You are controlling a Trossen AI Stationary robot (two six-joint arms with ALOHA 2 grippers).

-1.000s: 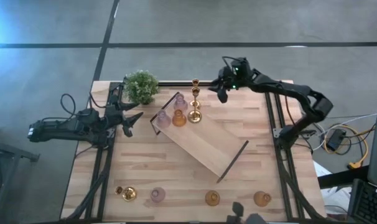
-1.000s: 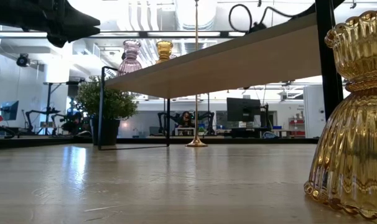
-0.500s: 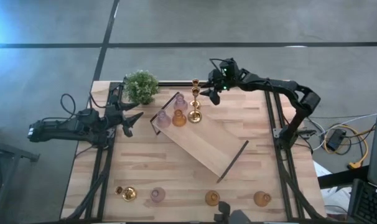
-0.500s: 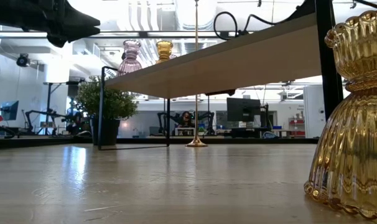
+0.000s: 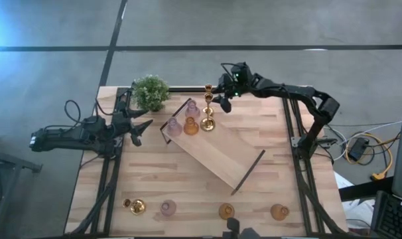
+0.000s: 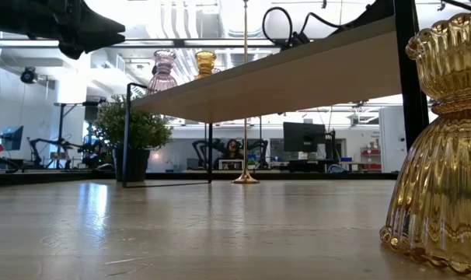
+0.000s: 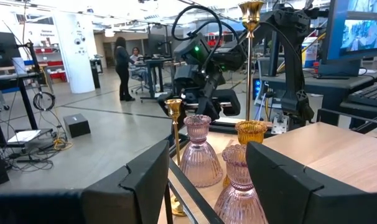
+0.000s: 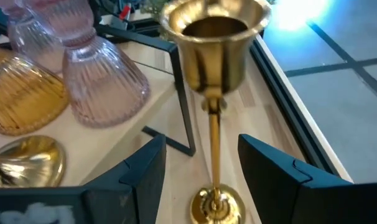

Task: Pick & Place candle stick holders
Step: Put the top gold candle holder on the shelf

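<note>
High view, done: on the upper-left end of the wooden tray (image 5: 217,156) stand three holders, a pink holder (image 5: 174,127), an amber holder (image 5: 191,126) and a gold holder (image 5: 207,121); one more pink holder (image 5: 192,108) is just above them.
High view, in hand: the right gripper (image 5: 222,101) is in the upper middle of the frame, just beside the tall gold candle stick holder (image 5: 208,89), which stands on the bench (image 5: 148,179) above the tray.
High view, left to do: along the bottom of the frame four holders wait on the bench, well apart from the tray: a gold one (image 5: 136,206), a pink one (image 5: 168,208) and two amber ones (image 5: 226,212) and (image 5: 279,212).
High view, waiting arm: the left gripper (image 5: 138,127) rests at the left of the frame, below the potted plant (image 5: 150,92).
Low view: a big amber holder (image 6: 441,140) fills the right edge; the thin gold stem (image 6: 245,93) rises in the middle, behind the tray.
Left wrist view: the left fingers (image 7: 145,180) are spread apart and hold nothing.
Right wrist view: the right fingers (image 8: 148,168) are apart, one on each side of the gold stem (image 8: 214,149), not yet closed on it.
Judgement: about half of the set is placed, and the next grasp seems close.
</note>
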